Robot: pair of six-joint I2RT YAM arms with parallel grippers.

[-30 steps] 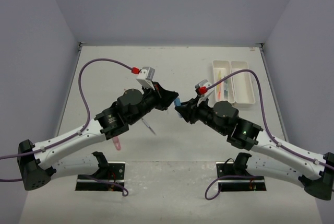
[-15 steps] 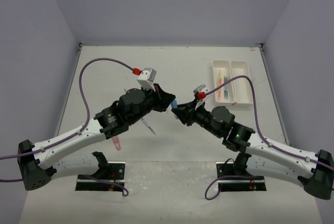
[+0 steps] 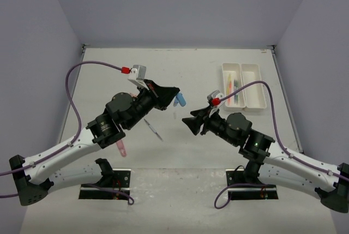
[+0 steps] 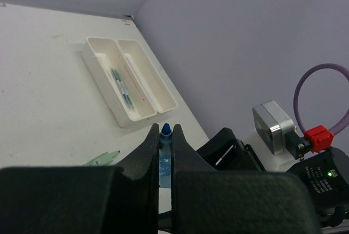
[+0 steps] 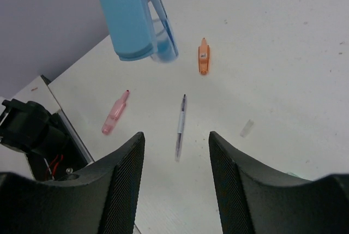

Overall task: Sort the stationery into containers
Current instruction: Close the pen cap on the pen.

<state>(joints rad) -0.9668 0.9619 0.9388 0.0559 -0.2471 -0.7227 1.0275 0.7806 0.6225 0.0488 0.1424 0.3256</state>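
Note:
My left gripper is shut on a stubby blue marker and holds it above the table; in the left wrist view the marker sits between the shut fingers. My right gripper is open and holds nothing, just right of and below the marker; the marker hangs above its open jaws. The two white trays stand at the back right, and the left one holds several pens. On the table lie a pink marker, a thin pen and an orange marker.
A small clear cap lies on the table right of the thin pen. A green pen lies near my left fingers. The pink marker and thin pen lie under my left arm. Grey walls enclose the table.
The two grippers met at the blue marker a second ago. Now the left has drawn back left with the marker, and the right has opened and pulled away.

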